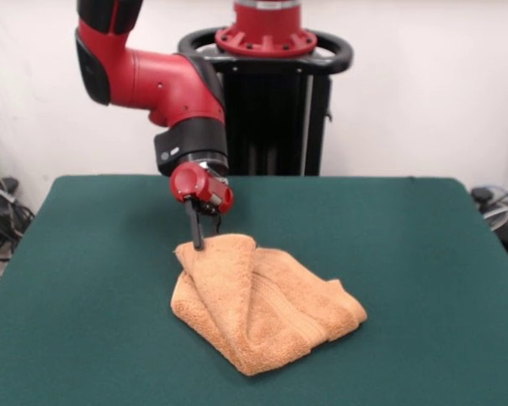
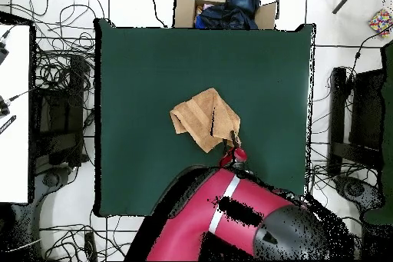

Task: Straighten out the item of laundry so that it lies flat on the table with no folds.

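The light orange towel (image 1: 258, 304) lies crumpled and folded over itself in several layers near the middle of the dark green table (image 1: 85, 279). In the overhead view the towel (image 2: 203, 119) is a bunched, roughly diamond-shaped heap on the table (image 2: 153, 59). My gripper (image 1: 198, 241) hangs from the red arm and reaches down to the towel's far left corner, touching its edge. In the overhead view the gripper (image 2: 234, 146) sits at the towel corner nearest the robot base. The towel's band stripes show.
The robot pedestal (image 1: 271, 101) stands at the table's far side. A cardboard box with dark clothes (image 2: 226, 7) stands beyond the table's opposite edge. Cables and equipment lie on the floor at both sides (image 2: 57, 82).
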Tool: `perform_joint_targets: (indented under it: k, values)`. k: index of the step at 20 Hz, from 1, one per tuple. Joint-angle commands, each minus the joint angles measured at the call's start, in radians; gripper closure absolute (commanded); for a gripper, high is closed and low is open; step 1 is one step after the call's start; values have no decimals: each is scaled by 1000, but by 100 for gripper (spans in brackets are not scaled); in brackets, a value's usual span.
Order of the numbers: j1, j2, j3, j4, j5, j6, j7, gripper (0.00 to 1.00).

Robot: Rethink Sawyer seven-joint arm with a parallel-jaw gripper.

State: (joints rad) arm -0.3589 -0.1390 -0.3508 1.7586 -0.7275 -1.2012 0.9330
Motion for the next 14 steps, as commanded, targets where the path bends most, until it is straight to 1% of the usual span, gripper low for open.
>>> perform_joint_targets:
  k: [1,7,14]
  values:
    - [26,0,152,-133,18,140,255,0]
    - [30,-13,165,-140,8,171,263,0]
    - [36,-24,176,-135,21,187,257,0]
